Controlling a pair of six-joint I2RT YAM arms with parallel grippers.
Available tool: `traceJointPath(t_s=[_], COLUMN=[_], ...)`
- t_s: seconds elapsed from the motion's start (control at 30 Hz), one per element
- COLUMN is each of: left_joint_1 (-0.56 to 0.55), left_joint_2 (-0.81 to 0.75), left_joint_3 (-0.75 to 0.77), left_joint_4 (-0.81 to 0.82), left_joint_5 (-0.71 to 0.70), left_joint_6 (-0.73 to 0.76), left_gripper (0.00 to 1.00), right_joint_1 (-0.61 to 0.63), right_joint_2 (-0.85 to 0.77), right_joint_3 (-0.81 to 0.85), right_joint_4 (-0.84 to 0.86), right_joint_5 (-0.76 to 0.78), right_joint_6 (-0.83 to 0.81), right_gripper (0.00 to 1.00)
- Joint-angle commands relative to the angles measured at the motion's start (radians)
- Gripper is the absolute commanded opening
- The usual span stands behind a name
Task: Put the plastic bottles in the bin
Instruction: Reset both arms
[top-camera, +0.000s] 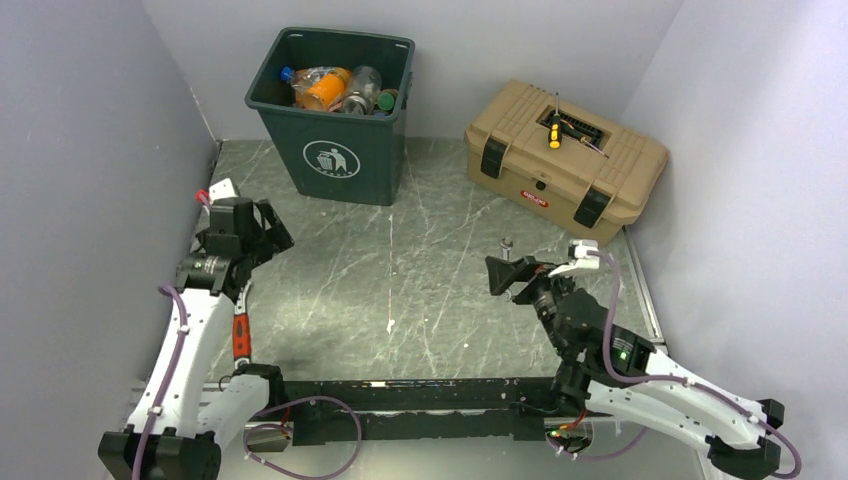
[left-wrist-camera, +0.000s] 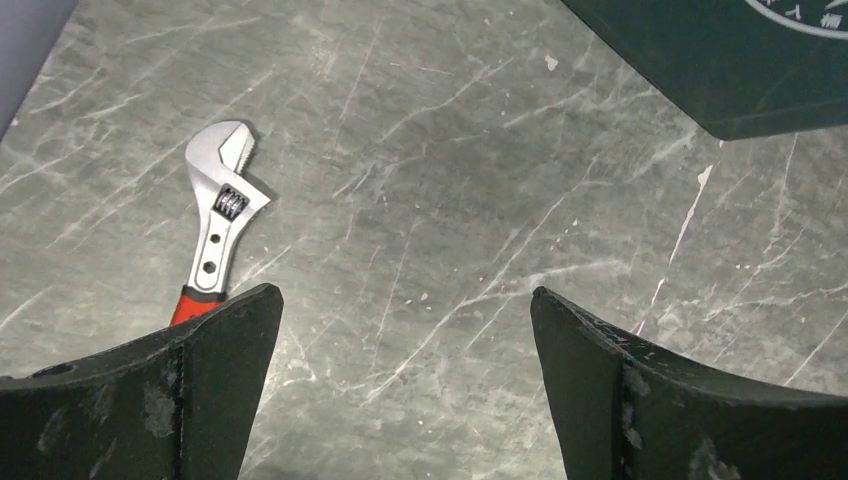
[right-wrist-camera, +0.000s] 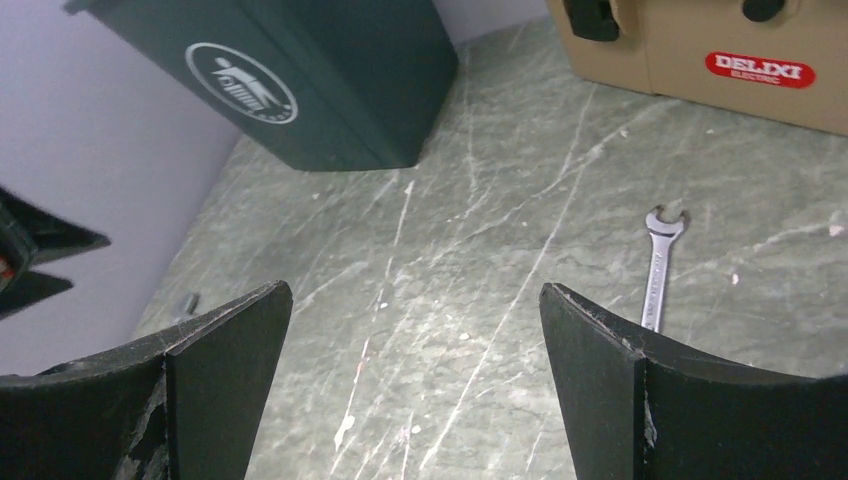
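Status: clear and orange plastic bottles (top-camera: 330, 88) lie inside the tall dark green bin (top-camera: 340, 160).
I see none on the grey worktop (top-camera: 420, 290); my left tool (left-wrist-camera: 405, 310) and right tool (right-wrist-camera: 415, 305) stand wide, empty.

a tan toolbox (top-camera: 565, 165) carries a yellow-handled screwdriver (top-camera: 555, 135); a red-handled adjustable wrench (left-wrist-camera: 218, 215) and a small spanner (right-wrist-camera: 658, 265) lie on the tabletop (top-camera: 400, 280).

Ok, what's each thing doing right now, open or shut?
bin, upright, open top
bottles, lying in the bin
toolbox, lid shut
screwdriver, lying on the toolbox
red-handled wrench, lying flat
small spanner, lying flat
left end effector, open, empty
right end effector, open, empty
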Motion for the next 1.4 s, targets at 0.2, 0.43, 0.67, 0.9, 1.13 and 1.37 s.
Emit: traceJointPath(t_s=[0.2, 0.43, 0.67, 0.9, 1.13, 1.37], left_joint_1=[-0.116, -0.172, -0.197, -0.189, 0.004, 0.009], left_joint_2=[-0.03, -0.057, 0.051, 0.172, 0.294, 0.446], left_joint_3=[-0.2, -0.319, -0.391, -0.44, -0.597, -0.701], left_joint_4=[0.31, 0.517, 0.684, 0.873, 1.222, 1.675], left_joint_5=[-0.053, -0.099, -0.151, -0.14, 0.044, 0.093], left_joint_6=[0.089, 0.281, 0.397, 0.449, 0.412, 0.577], left_gripper=[1.0, 0.99, 1.0, 1.0, 0.95, 0.98], right_joint_1=[0.0, 0.0, 0.0, -0.014, -0.387, -0.649], right_joint_2=[0.227, 0.235, 0.306, 0.304, 0.445, 0.719], right_joint_3=[0.078, -0.06, -0.051, -0.07, -0.155, -0.229], right_joint_4=[-0.118, 0.11, 0.173, 0.345, 0.608, 0.955], right_joint_5=[0.317, 0.369, 0.38, 0.323, 0.013, -0.019], right_joint_6=[0.225, 0.057, -0.007, -0.215, -0.34, -0.492], right_gripper=[1.0, 1.0, 1.0, 1.0, 1.0, 1.0])
